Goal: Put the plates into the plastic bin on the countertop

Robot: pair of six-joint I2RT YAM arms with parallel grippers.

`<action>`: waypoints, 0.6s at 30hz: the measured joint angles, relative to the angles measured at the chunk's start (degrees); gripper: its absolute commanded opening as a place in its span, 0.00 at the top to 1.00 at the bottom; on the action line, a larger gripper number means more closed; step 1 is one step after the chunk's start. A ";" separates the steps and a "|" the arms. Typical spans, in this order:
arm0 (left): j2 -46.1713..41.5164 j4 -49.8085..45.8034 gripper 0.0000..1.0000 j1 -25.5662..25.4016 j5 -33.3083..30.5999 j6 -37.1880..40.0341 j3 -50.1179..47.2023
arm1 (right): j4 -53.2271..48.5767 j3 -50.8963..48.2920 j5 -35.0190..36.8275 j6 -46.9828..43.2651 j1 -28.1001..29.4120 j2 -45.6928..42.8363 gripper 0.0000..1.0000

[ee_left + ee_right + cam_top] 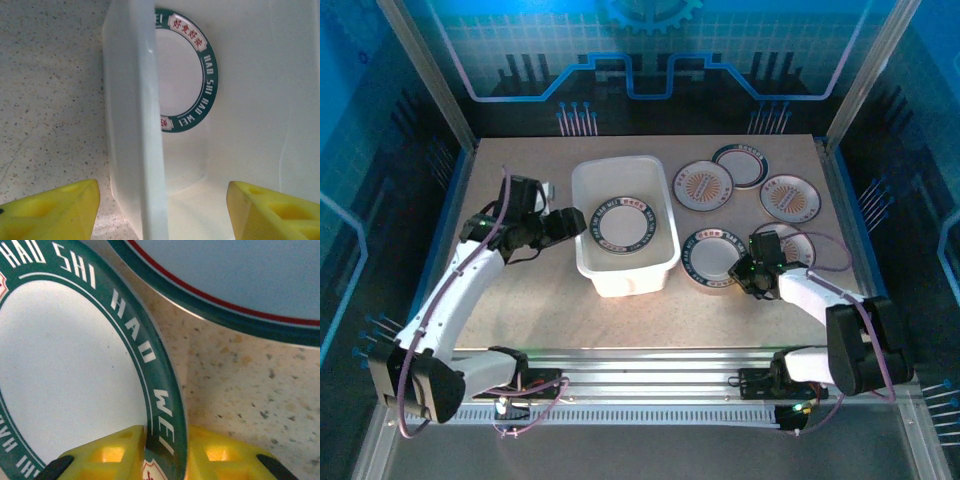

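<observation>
Near right on the worktop (530, 300): green-rimmed plate (712, 256) with its rim between the right fingers.
The right claw (752, 268) is closing on that plate just right of the plastic bin (620, 275); the left claw (570, 222) gapes astride the bin's left wall, another plate (625, 224) inside.

Top cam high behind arms, facing down. L wrist close: bin (145, 125) wall btwn L fingers (50, 210). R wrist closer: plate (75, 365) rim btwn R fingers (110, 455). Top shares both.

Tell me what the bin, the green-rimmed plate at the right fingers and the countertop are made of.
The bin: milky translucent plastic, smooth with a soft sheen. The green-rimmed plate: glossy white with printed lettering, probably glazed ceramic or melamine; cannot tell which. The countertop: matte beige with dark speckles, stone-look laminate or composite.
</observation>
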 measured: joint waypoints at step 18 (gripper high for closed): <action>0.00 2.23 0.30 5.64 4.39 -0.09 -0.66 | -1.70 -0.83 2.14 3.54 0.00 -12.79 0.95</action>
